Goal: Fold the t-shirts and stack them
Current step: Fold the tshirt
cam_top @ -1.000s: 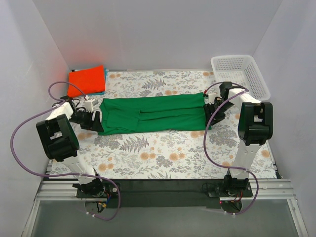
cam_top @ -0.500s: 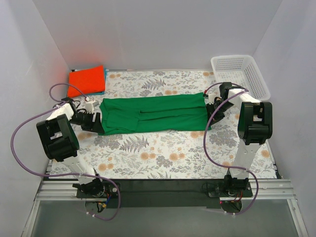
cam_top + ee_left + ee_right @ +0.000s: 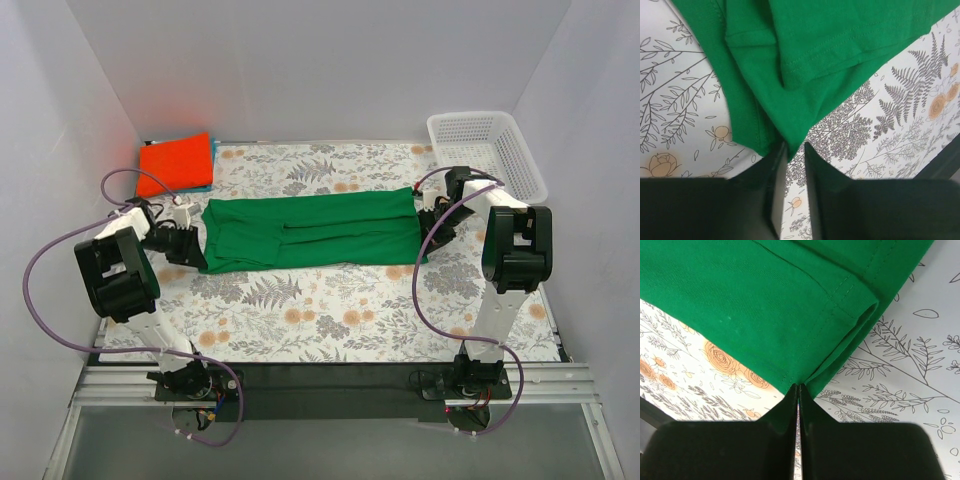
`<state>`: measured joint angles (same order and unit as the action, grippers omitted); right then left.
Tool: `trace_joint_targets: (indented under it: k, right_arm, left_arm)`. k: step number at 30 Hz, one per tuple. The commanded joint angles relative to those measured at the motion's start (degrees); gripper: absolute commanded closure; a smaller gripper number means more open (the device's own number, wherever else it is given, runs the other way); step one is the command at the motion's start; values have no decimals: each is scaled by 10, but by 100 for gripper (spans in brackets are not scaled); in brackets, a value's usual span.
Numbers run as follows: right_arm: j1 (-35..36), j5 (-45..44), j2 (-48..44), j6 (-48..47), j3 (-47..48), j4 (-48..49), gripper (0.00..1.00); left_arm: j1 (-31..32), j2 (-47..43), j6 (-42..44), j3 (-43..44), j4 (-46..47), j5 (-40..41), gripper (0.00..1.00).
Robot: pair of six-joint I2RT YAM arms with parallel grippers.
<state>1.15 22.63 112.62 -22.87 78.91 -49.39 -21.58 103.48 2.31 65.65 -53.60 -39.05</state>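
A bright green t-shirt (image 3: 310, 232) lies folded into a long strip across the middle of the flowered table. My left gripper (image 3: 197, 252) sits at its near left corner. In the left wrist view that green t-shirt corner (image 3: 805, 50) dips between the narrowed jaws of the left gripper (image 3: 791, 152). My right gripper (image 3: 424, 240) is at the near right corner. Its jaws are pressed together in the right gripper (image 3: 799, 387), pinching the hem of the green t-shirt (image 3: 765, 300). An orange-red t-shirt (image 3: 175, 163) lies folded at the back left, on a blue one (image 3: 212, 160) of which only an edge shows.
A white mesh basket (image 3: 487, 150) stands at the back right corner. White walls enclose the table on three sides. Purple cables loop from both arms over the near table.
The left jaws have narrowed onto the shirt's near left corner and that arm has edged inward. The right jaws closed on the near right corner and have stayed shut.
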Motion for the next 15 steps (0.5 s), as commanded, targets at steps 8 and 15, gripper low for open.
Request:
trace_joint_targets:
  k: [8,15]
  right_arm:
    - [-5,-22,-15,-27,33,-17,99]
    - [-22,-60,-36,-77,-15,-18,99]
  left_arm:
    - [-9,10,-4,103,-47,9,100]
    - [-12,16,22,100,-75,60,100]
